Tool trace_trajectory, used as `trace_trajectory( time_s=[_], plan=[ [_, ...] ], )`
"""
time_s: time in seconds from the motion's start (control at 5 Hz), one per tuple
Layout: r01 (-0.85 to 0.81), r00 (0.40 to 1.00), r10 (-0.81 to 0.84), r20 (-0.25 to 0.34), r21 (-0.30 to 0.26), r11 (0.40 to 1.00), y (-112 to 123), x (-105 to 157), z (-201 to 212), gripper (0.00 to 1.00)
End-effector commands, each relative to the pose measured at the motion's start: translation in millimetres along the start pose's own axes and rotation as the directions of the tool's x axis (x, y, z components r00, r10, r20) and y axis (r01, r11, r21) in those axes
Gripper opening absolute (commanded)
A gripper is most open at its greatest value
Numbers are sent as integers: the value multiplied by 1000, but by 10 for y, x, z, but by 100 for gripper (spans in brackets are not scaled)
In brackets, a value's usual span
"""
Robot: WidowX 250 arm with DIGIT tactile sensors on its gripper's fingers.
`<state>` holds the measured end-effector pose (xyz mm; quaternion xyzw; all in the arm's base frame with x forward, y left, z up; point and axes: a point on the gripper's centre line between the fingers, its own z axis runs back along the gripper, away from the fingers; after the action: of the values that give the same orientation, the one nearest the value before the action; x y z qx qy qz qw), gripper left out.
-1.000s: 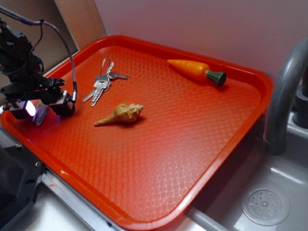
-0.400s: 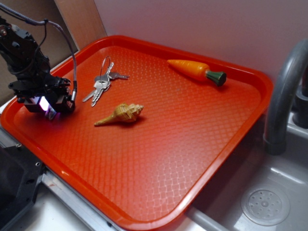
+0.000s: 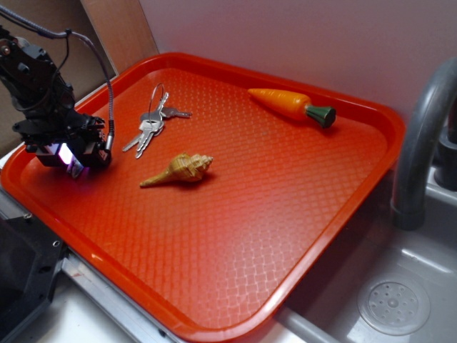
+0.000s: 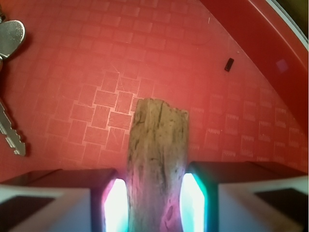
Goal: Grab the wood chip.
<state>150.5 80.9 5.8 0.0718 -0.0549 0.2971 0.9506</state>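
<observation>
The wood chip [image 4: 157, 159], a flat, grey-brown, rough-edged piece, stands between my two glowing pads in the wrist view. Its far end juts out over the red tray [image 4: 159, 53]. Both pads press against its sides, so my gripper [image 4: 155, 203] is shut on it. In the exterior view my gripper [image 3: 71, 161] sits low at the tray's left side, near the rim, and its body hides the chip.
A bunch of keys [image 3: 150, 123] lies just right of the gripper; one key [image 4: 10, 37] shows at the wrist view's left edge. A tan seashell [image 3: 182, 169] lies mid-tray and a toy carrot [image 3: 293, 106] at the back. A grey faucet pipe [image 3: 421, 136] and a sink [image 3: 400, 286] stand to the right.
Since a second ago my fingers have drawn together around the chip and the gripper has shifted slightly. Nothing differs over the last 0.4 s.
</observation>
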Motion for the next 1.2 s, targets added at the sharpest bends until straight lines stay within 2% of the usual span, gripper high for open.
trace_trajectory(
  time_s=[0.0,0.2,0.4,0.6,0.8,1.0],
  plan=[
    [125,991,-129,31,99,987,114,-47,240,0],
    [253,950,-269,158,112,961,-78,125,734,0],
    [368,913,-369,174,39,929,-435,86,1294,0],
    [444,884,-422,202,-77,893,-560,24,1861,0],
    [437,896,-406,182,-195,878,-526,114,2371,0],
    [362,932,-355,79,-305,881,-468,279,2465,0]
  ],
)
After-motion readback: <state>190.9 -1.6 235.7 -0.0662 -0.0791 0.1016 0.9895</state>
